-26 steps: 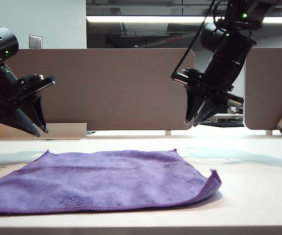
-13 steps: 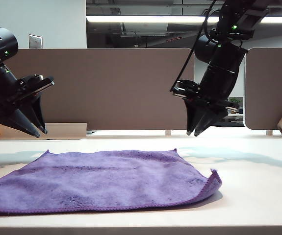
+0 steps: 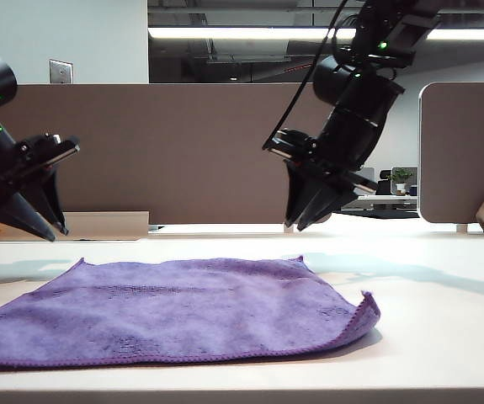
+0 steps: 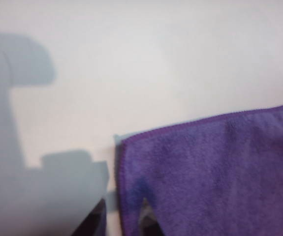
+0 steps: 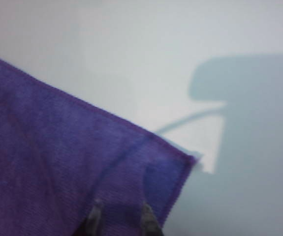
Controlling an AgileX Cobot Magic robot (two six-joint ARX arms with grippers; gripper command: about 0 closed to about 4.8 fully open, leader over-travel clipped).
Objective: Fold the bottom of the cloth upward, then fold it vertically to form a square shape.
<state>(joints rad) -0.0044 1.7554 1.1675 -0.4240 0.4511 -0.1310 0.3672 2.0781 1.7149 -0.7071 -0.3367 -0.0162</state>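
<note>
Purple towel flat on the worktop, both claws in the air above its far corners

The pale worktop [image 3: 444,337] carries the purple fuzzy rectangular cloth [image 3: 183,307], its near left part cut off by the frame edge; no writing is legible anywhere. The right claw [image 3: 300,224] hangs tilted down over the far right corner, fingers slightly parted, empty. The left claw [image 3: 55,233] hovers angled down beyond the far left corner, slightly spread, empty. Both wrist views are blurred, showing fingertips, a cloth corner and bare worktop.
</note>
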